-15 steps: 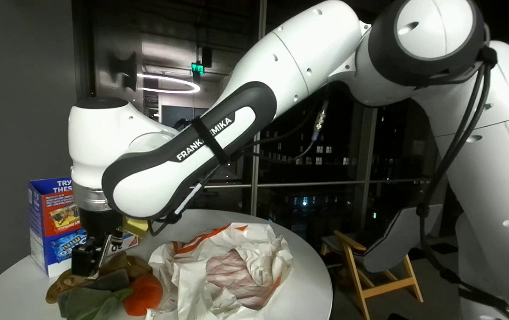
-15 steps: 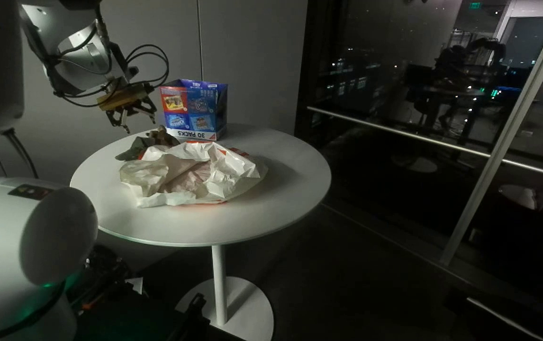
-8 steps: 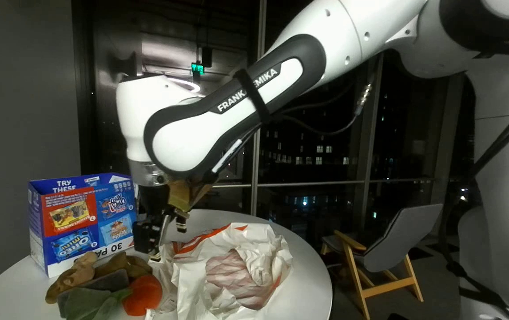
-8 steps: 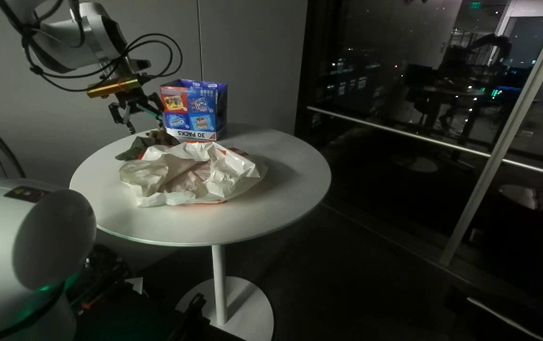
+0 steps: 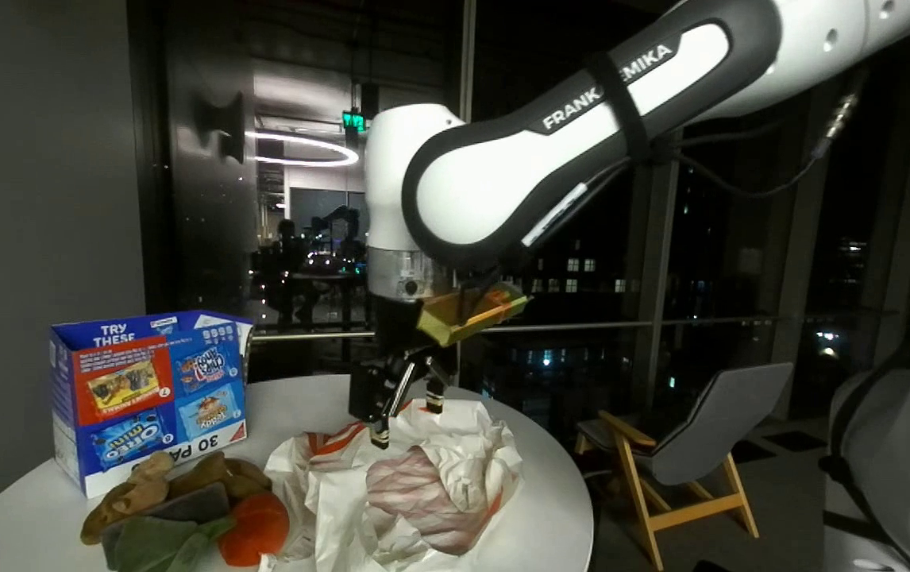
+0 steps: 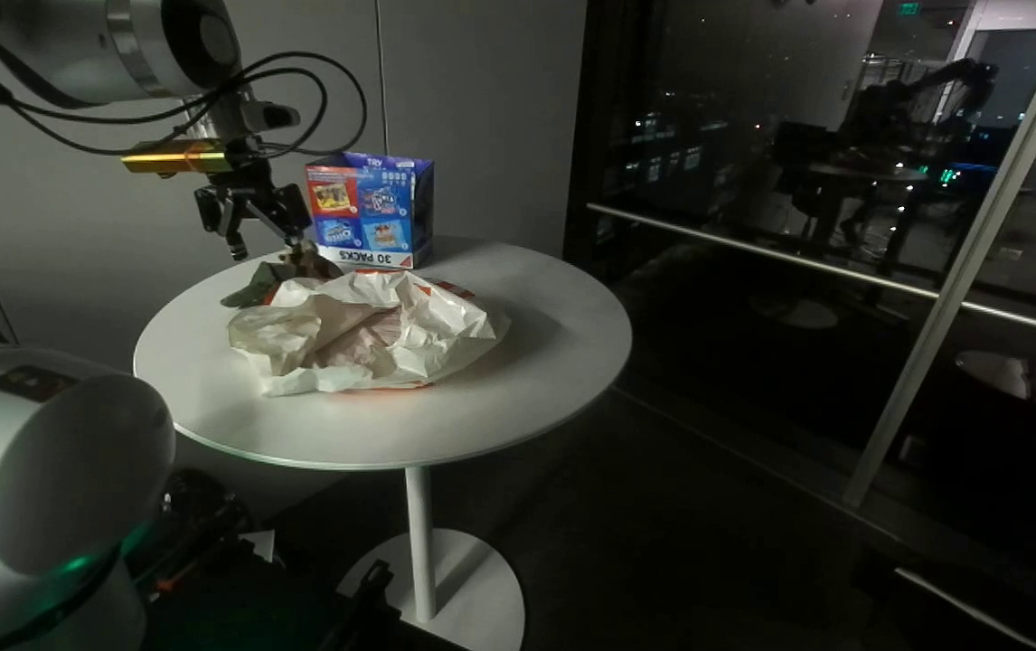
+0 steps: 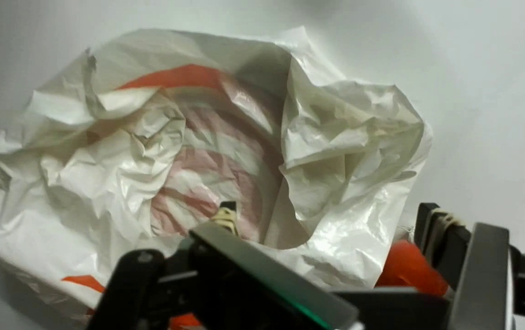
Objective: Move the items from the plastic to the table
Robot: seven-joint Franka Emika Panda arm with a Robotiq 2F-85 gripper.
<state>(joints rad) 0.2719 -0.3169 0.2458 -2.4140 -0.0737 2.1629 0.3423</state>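
Gripper (image 7: 328, 215): jaws spread wide, holding nothing, a tan band (image 7: 225, 220) round each fingertip. Hangs fingers-down above the table (image 6: 554, 380); exact height can't be judged. In the wrist view one fingertip lines up over the mouth of the white plastic bag (image 7: 354, 133), the other falls just outside the bag's edge, beside the orange-red item (image 7: 409, 268). Amber-yellow block (image 6: 176, 159) sits on the wrist above the fingers; white-and-black arm (image 5: 487, 191) behind it, dark strap (image 5: 620, 107) across the lettering. Bag lies crumpled on the tabletop, mouth gaping, orange printing on it, creased red-and-white stripes visible within; can't tell if anything is under the folds. Items are piled on the table right next to the bag: orange-red one closest to it, then a green leafy piece (image 5: 157, 540), a grey piece (image 5: 193, 502) behind the green, brown piece (image 5: 221, 474) and tan piece (image 5: 145, 483) toward the box side. Whether the pile touches the bag is unclear. Snack box (image 5: 145, 405), blue and red, stands upright next to the pile, printed TRY THESE, OREO, 30 PACKS. Table is round, white, on a single pedestal (image 6: 421, 542). Farther out in an exterior view: grey chair (image 5: 689, 437) with wooden frame, apart from the table, and dark window glass (image 5: 550, 199) with lit points beyond.
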